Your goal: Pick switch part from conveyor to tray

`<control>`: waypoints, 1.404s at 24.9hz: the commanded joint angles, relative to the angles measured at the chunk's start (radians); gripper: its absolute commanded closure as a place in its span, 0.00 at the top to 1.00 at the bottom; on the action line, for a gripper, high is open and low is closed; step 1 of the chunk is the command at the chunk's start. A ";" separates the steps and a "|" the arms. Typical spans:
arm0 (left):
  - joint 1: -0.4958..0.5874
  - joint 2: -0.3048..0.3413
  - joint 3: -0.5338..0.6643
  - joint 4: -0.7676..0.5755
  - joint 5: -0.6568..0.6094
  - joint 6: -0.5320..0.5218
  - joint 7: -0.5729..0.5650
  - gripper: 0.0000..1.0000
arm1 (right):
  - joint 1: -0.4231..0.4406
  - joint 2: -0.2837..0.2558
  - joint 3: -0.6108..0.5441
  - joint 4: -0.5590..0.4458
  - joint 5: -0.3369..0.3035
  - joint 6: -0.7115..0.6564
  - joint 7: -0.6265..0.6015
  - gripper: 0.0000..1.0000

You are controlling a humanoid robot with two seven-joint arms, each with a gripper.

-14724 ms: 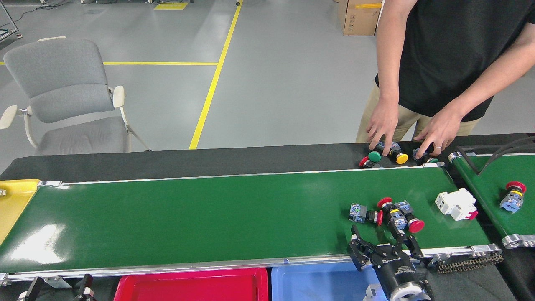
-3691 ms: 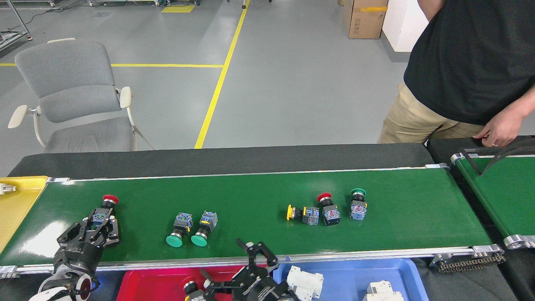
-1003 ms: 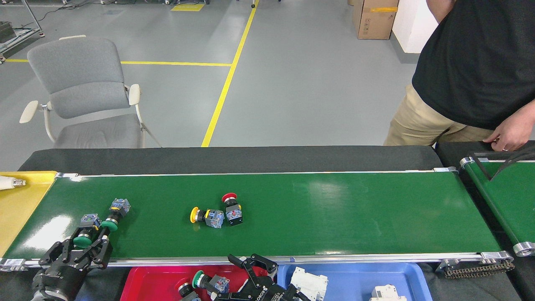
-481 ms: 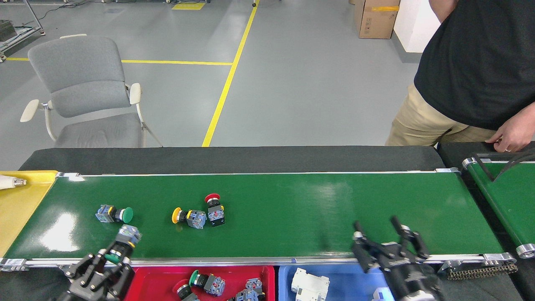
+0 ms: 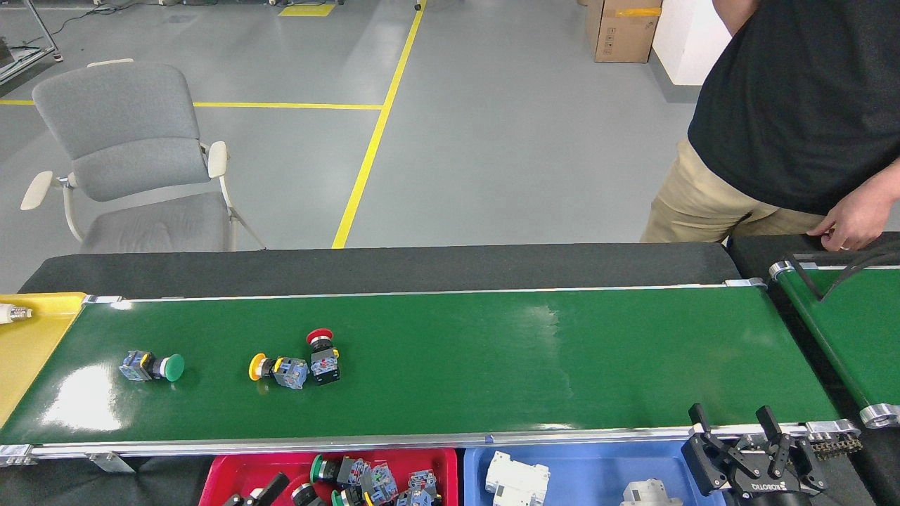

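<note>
- On the conveyor (image 5: 492,351), toward its left end, three switch parts lie on the glossy green belt: a green-capped switch part (image 5: 151,367) on its side nearest the left end, a yellow-capped switch part (image 5: 276,369) on its side further right, and a red-capped switch part (image 5: 323,355) just beside the yellow one, its red cap pointing away from the near rail.
- Below the near rail sits a red tray (image 5: 450,467) holding several switch parts (image 5: 373,481) in a loose heap, with green caps among them.
- Right of it sits a blue tray (image 5: 583,467) with white breaker-like blocks (image 5: 517,479) inside.
- At the bottom right, the right pincer (image 5: 735,422) stands over the near rail and the blue tray's right end; its black fingers (image 5: 698,416) are spread wide with nothing between them. White lettering on its body reads "ROBOTIQ".
- At the bottom edge by the red tray's left part, only a dark tip of the left pincer (image 5: 256,492) shows; I cannot tell how its jaws stand.
- A yellow bin (image 5: 31,337) adjoins the conveyor's left end, with a white lamp-like piece (image 5: 14,313) at its far edge.
- A second green belt (image 5: 844,330) lies at the right, with black cables across it.
- A person (image 5: 794,105) in a black shirt stands behind it, one hand (image 5: 847,225) near its far end.
- A grey chair (image 5: 126,154) and a cardboard box (image 5: 619,28) with unreadable print stand on the floor, which carries yellow lines.
</note>
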 commanded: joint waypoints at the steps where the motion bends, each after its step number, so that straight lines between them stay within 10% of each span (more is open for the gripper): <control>1: -0.010 0.000 0.036 -0.007 -0.003 0.213 0.003 0.99 | 0.006 -0.016 -0.002 -0.023 0.001 -0.027 -0.002 1.00; 4: -0.003 0.036 0.080 0.011 -0.021 0.365 0.005 0.99 | 0.070 -0.028 -0.002 -0.059 0.004 -0.094 0.006 1.00; 35: -0.438 0.158 0.066 0.487 -0.142 0.311 -0.012 0.99 | 0.052 -0.047 0.016 -0.062 0.027 -0.212 0.044 1.00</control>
